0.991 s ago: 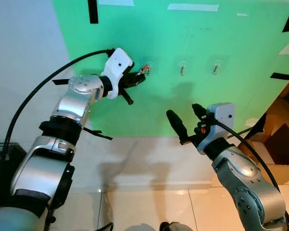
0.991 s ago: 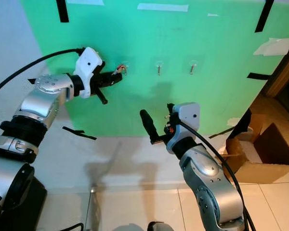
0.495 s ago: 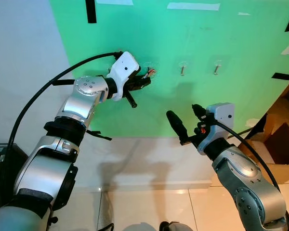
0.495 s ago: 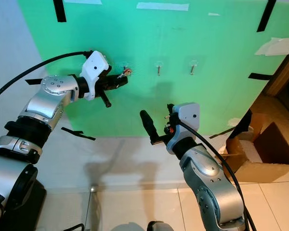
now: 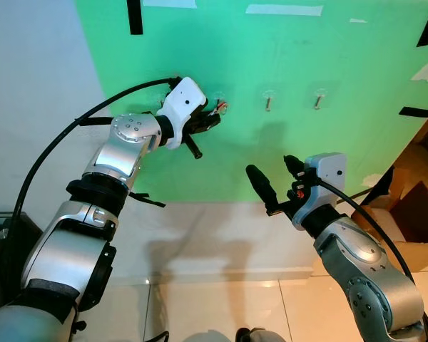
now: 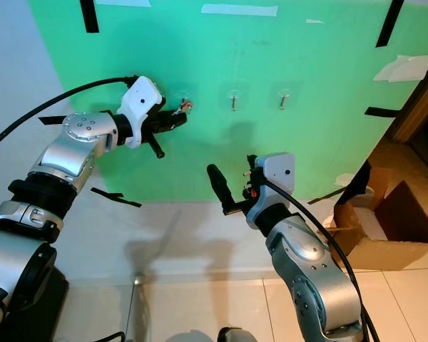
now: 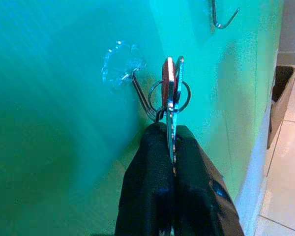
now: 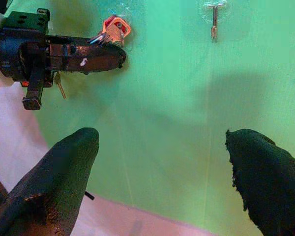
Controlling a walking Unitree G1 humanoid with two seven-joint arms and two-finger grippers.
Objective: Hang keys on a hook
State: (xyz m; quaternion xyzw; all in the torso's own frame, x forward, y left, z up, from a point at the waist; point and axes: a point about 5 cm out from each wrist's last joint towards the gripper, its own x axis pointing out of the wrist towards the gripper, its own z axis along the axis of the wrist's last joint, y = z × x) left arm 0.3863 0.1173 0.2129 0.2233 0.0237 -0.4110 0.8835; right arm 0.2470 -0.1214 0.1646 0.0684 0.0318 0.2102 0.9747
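The keys are pinched flat between the pressed-together fingers of the left gripper, their blades running back along the fingers and the key ring jutting just past the fingertips. The hook on its clear suction cup lies directly ahead, its prong touching or just beside the ring; whether the ring is threaded cannot be told. The right gripper, fingers spread and empty, is held well apart, below.
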